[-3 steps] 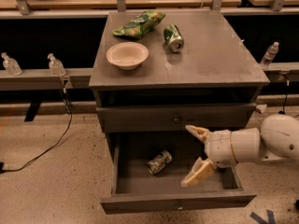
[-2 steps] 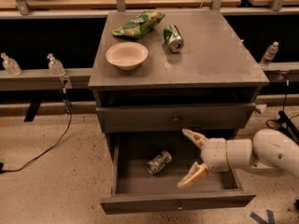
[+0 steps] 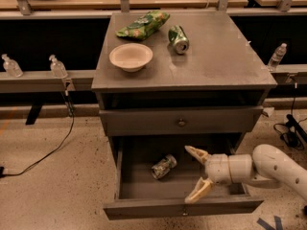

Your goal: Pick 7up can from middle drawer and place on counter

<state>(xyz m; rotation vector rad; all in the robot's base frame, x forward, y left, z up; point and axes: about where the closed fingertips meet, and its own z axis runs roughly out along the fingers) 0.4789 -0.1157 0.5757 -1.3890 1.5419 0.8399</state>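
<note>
The 7up can (image 3: 163, 166), pale silver with green print and dented, lies on its side in the open middle drawer (image 3: 139, 186), left of centre. My gripper (image 3: 197, 174) reaches in from the right over the drawer, its cream fingers spread wide and empty, a short way right of the can. The counter (image 3: 216, 56) is the grey top of the cabinet above.
On the counter lie a darker green can (image 3: 178, 38), a cream bowl (image 3: 131, 57) and a green chip bag (image 3: 143, 25). A closed taller drawer (image 3: 181, 122) sits above the open one. Plastic bottles (image 3: 57, 67) stand on rails at both sides. A cable (image 3: 48, 150) crosses the floor at left.
My gripper has moved down over the drawer, closer to the 7up can, with the fingers still spread. The can has not moved.
</note>
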